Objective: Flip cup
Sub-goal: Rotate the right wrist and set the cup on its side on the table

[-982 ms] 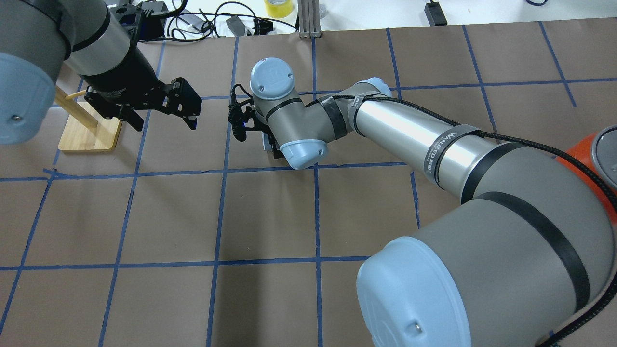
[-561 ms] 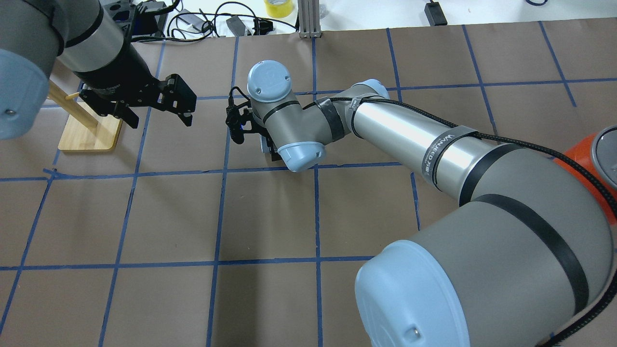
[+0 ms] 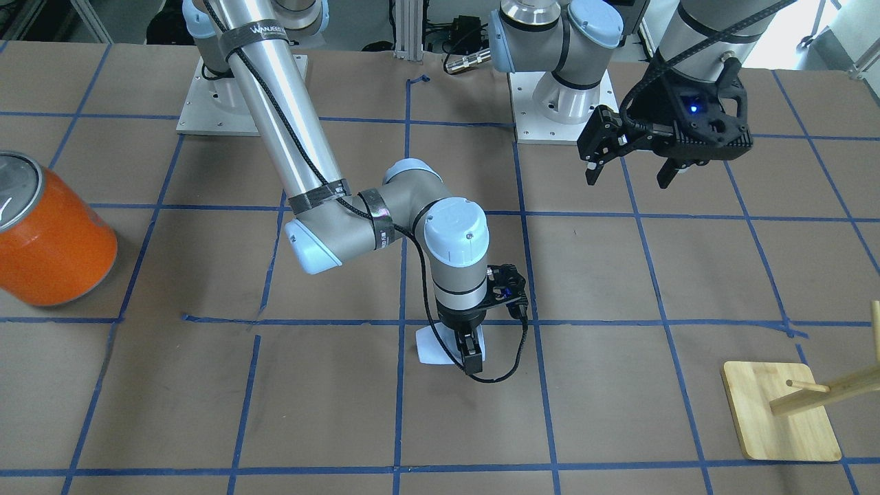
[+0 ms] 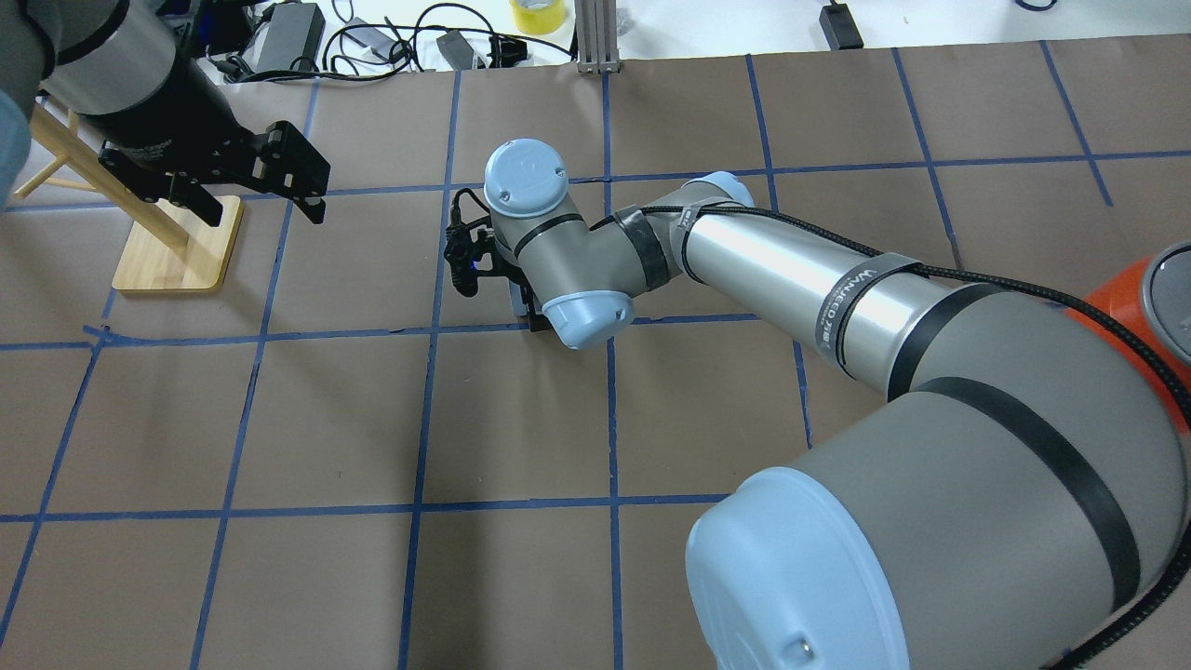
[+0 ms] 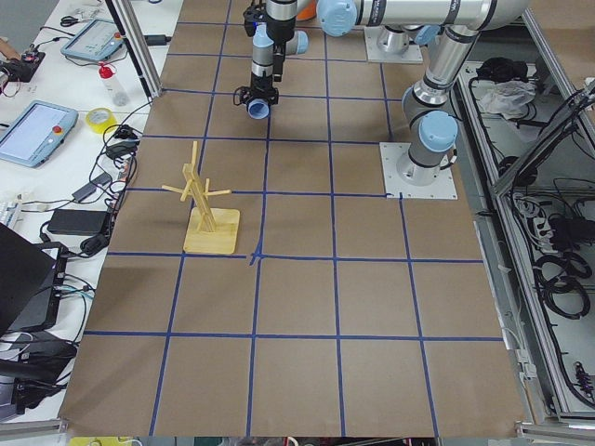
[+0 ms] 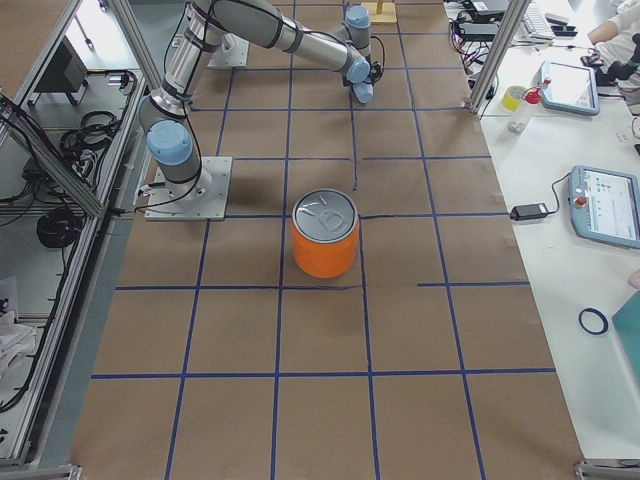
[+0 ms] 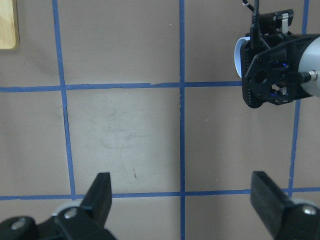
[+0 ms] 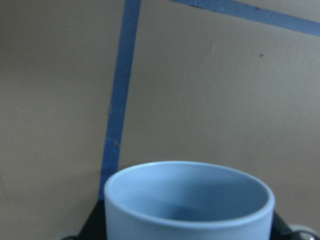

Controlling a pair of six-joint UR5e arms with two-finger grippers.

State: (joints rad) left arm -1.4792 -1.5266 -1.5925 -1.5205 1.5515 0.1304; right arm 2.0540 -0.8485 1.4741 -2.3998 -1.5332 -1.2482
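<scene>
One cup within right tool

Pale blue cup, blue-grey inside. Brown table, blue tape grid. Orange can, silver lid. Pale yellow wooden stand.

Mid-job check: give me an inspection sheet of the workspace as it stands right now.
Surface: table, brown paper with a blue tape grid.
Job's things: cup on the table, opening sideways in the left side view.
Clutter: orange container; wooden rack.
Grippers: right gripper opening around the cup; left gripper open, empty, raised.
Cables: black cable strapped along the right arm.
Surroundings: tape roll on the white bench beyond the table.
</scene>
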